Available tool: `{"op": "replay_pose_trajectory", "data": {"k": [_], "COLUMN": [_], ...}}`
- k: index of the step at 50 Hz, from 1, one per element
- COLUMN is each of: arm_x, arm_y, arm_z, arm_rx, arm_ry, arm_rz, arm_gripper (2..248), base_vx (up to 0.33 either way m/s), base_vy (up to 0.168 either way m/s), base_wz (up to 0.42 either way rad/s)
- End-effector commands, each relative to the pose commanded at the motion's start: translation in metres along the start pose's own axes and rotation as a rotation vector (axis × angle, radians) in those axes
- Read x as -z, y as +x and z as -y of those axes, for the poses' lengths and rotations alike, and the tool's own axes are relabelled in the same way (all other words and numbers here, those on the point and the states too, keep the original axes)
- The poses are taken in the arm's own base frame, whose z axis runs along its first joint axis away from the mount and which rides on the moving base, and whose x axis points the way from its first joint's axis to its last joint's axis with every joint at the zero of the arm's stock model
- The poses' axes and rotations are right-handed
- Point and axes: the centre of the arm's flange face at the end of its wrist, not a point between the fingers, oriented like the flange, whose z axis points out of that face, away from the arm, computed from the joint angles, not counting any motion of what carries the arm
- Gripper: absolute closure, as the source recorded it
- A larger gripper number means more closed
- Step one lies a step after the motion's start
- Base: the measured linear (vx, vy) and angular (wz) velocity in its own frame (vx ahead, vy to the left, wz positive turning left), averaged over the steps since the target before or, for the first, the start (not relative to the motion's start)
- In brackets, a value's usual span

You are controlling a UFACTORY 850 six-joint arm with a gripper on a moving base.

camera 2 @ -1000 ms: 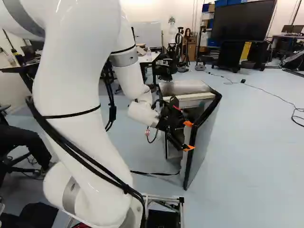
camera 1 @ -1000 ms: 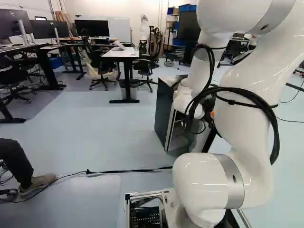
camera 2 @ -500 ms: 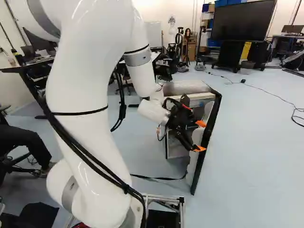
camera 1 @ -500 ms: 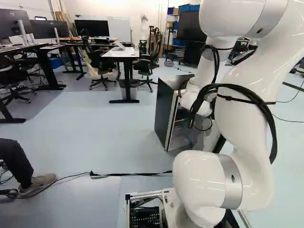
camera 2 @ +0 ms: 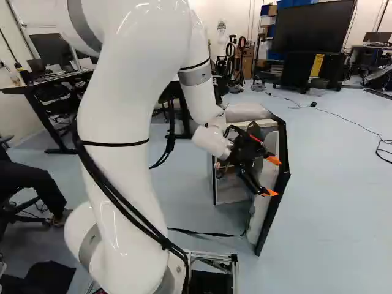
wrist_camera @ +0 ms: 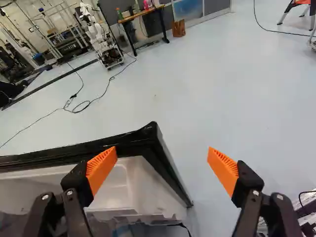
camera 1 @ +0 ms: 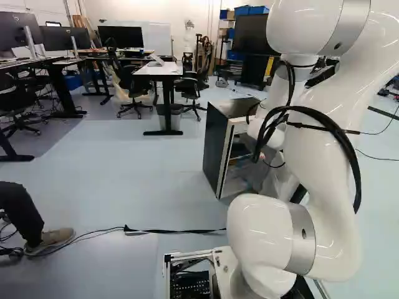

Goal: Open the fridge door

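Note:
My gripper [camera 2: 272,176] is at the inner side of the fridge door [camera 2: 283,165] in the right base view, its orange tips against or close to the white lining. The fridge [camera 1: 216,143] stands on the floor with its door partly open and shelves visible inside. In the wrist view the gripper [wrist_camera: 162,165] has its fingers wide apart. One finger overlaps the door's black rim [wrist_camera: 106,143] and lining [wrist_camera: 131,190]; the other is over bare floor past the rim's corner. Contact with the door is hard to tell. The arm hides the gripper in the left base view.
A black cable [camera 1: 168,231] runs over the floor toward the fridge's foot. A white table [camera 1: 163,70] with office chairs stands farther back. Another robot [wrist_camera: 104,44] and a wooden bench [wrist_camera: 140,17] are beyond the door. Someone sits at the left base view's left edge.
The door has swung wider, its free edge shifting right in the right base view. My arm and gripper have moved the same way alongside it. The fridge body and base have stayed put.

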Motion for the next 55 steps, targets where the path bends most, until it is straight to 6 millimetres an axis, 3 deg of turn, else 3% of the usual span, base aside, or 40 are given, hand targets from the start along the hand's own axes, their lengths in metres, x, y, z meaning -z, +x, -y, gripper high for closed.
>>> {"op": "replay_pose_trajectory", "data": {"k": [40,55], "arm_x": [-0.052,-0.078], "arm_y": [-0.002,0.004], "arm_z": [0.077,0.098], "arm_rx": [-0.109,-0.154], "arm_ry": [-0.016,-0.034], "arm_rz": [-0.031,-0.049], "arm_gripper": [3,3], "base_vx": [0.0,0.0], "base_vy": [0.0,0.0], "base_wz": [0.0,0.0]}}
